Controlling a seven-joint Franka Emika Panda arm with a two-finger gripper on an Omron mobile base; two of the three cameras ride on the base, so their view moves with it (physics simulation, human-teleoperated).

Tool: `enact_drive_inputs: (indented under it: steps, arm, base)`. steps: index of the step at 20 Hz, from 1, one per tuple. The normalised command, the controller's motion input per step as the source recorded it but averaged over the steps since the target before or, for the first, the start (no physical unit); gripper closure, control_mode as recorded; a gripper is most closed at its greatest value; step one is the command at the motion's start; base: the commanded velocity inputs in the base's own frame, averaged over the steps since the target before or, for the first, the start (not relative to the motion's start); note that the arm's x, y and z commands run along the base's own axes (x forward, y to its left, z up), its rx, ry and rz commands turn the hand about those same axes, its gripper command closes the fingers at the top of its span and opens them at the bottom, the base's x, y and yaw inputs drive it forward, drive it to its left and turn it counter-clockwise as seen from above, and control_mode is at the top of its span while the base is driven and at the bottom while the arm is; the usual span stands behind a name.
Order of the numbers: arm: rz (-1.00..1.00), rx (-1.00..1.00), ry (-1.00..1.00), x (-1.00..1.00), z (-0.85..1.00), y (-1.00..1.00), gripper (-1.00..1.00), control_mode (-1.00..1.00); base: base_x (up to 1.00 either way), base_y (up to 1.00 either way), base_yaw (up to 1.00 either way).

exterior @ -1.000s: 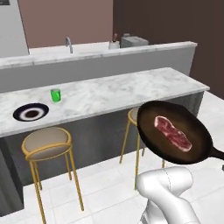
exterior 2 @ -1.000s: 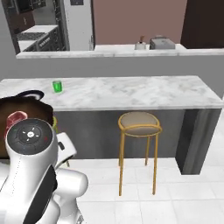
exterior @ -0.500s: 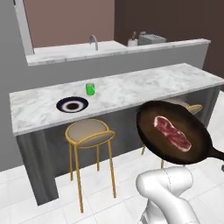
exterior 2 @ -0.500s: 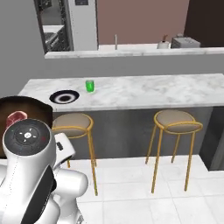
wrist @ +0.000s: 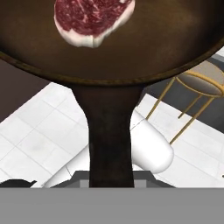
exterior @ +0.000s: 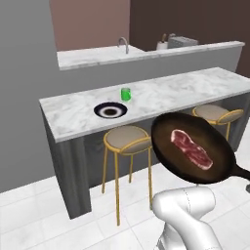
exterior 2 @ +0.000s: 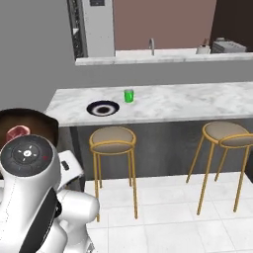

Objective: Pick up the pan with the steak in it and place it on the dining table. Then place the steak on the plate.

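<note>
Gripper (wrist: 111, 186) sits at the bottom of the hand view, fingertips hidden under the handle, clamped on the pan (exterior: 195, 152). At lower right of the left view the handle end is cut off. Steak (exterior: 191, 149) lies in the pan. Plate (exterior: 111, 110) sits bare on the bench (exterior: 166, 93), left of centre.

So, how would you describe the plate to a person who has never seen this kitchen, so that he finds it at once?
Look at the long marble dining table with gold stools under it. The plate lies flat on its top near the left end, above the left stool. It is round with a dark navy rim and a white ring around a dark centre, while its only neighbour is a small green cup standing behind it.
</note>
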Motion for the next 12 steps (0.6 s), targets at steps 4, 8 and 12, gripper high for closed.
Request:
enact_drive_inputs:
  steps: [4,8,12]
  arm:
    - [0.00,0.00,0.00,0.00,0.00,0.00,1.00,1.00]
    - [0.00,0.00,0.00,0.00,0.00,0.00,1.00,1.00]
    - [0.00,0.00,0.00,0.00,0.00,0.00,1.00,1.00]
  base:
    - [-0.07,0.12,0.00]
    - [0.28,0.08,-0.01]
    - [0.75,0.36,-0.06]
